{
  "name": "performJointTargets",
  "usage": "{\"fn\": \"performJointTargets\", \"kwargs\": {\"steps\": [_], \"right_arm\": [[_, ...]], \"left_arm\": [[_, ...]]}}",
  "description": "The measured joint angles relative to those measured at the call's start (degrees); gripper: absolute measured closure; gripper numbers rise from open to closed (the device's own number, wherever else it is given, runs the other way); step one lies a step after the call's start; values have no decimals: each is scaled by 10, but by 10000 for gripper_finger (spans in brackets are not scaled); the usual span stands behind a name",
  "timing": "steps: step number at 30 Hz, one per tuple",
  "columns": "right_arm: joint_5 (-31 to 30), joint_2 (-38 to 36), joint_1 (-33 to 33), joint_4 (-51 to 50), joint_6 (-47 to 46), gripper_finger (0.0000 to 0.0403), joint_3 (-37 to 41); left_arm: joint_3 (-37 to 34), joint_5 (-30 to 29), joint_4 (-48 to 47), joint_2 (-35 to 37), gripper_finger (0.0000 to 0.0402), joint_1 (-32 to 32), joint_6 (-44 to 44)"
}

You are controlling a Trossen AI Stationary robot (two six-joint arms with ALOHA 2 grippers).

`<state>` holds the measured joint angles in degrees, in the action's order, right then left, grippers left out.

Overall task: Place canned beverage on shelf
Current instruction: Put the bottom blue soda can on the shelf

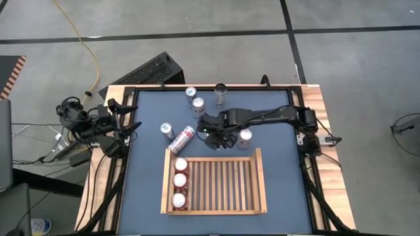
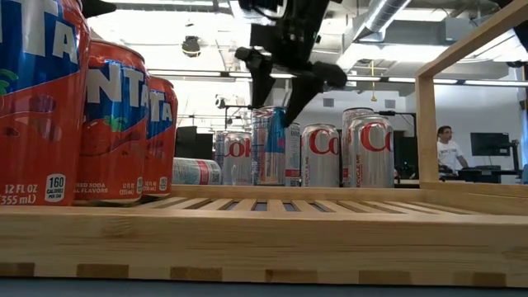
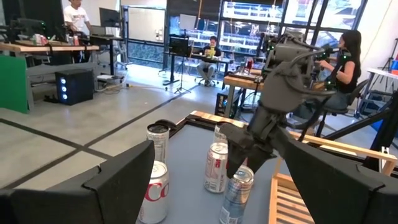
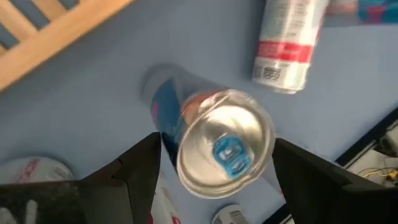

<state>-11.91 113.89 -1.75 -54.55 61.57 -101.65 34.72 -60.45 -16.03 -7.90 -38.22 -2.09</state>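
Observation:
A slim blue-and-silver can (image 4: 227,146) stands upright on the blue tabletop, just beyond the shelf's far rim; it also shows in the low view (image 2: 270,148). My right gripper (image 4: 216,143) hangs over it, pointing steeply down and open, with one finger on either side of the can's top and no contact showing. The shelf (image 1: 260,180) is a light-wood slatted tray at the table's near middle. Three red soda cans (image 1: 180,179) stand on their bases in its left column. My left gripper (image 1: 117,128) waits open at the table's left edge.
Silver cola cans stand around the right gripper (image 1: 245,137), (image 1: 167,130), (image 1: 197,103), (image 1: 191,93), and a dark can (image 1: 220,92) stands at the far edge. One silver can (image 1: 182,139) lies on its side close to the left of the gripper. People sit in the room beyond the table.

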Motion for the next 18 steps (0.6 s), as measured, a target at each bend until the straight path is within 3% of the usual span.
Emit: {"fn": "performJointTargets", "kwargs": {"steps": [18], "right_arm": [[-2, 20, 5, -16, 18, 117, -1]], "left_arm": [[0, -2, -1, 0, 53, 0, -2]]}}
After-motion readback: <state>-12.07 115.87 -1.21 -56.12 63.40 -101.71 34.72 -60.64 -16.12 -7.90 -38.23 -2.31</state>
